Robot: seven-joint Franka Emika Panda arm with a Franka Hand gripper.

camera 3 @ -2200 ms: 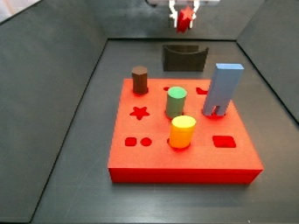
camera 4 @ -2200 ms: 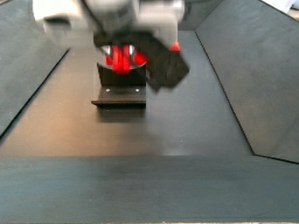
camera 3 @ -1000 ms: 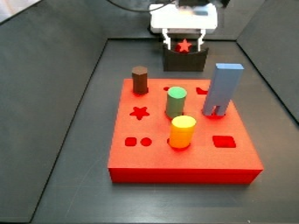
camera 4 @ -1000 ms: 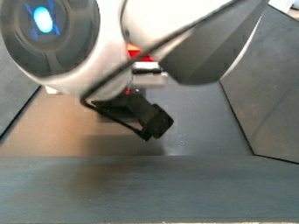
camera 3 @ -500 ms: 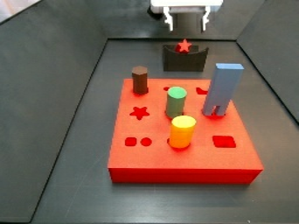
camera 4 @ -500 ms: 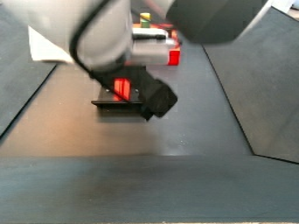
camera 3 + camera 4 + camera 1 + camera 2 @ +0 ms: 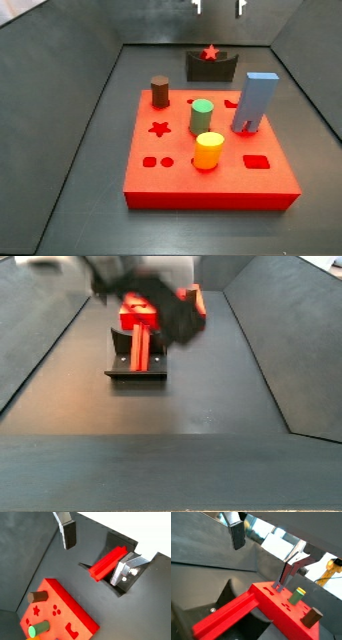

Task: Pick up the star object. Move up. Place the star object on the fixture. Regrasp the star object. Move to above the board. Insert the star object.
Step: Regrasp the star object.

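— What sort of place is this?

— A robot test cell in a lab. A dark bin with sloped grey walls (image 7: 80, 90) holds only rig pieces: a red board (image 7: 211, 165) with shaped cut-outs and coloured pegs, and the fixture (image 7: 211, 68) with the star object (image 7: 210, 52) resting on it.

— Anything else?

— The gripper (image 7: 219, 6) hangs empty and spread at the top edge, above the fixture.

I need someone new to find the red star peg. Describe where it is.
Start at the big red board, then look past its far edge to the small dark fixture. The star peg lies in its top notch, below the open gripper, the only red piece off the board.
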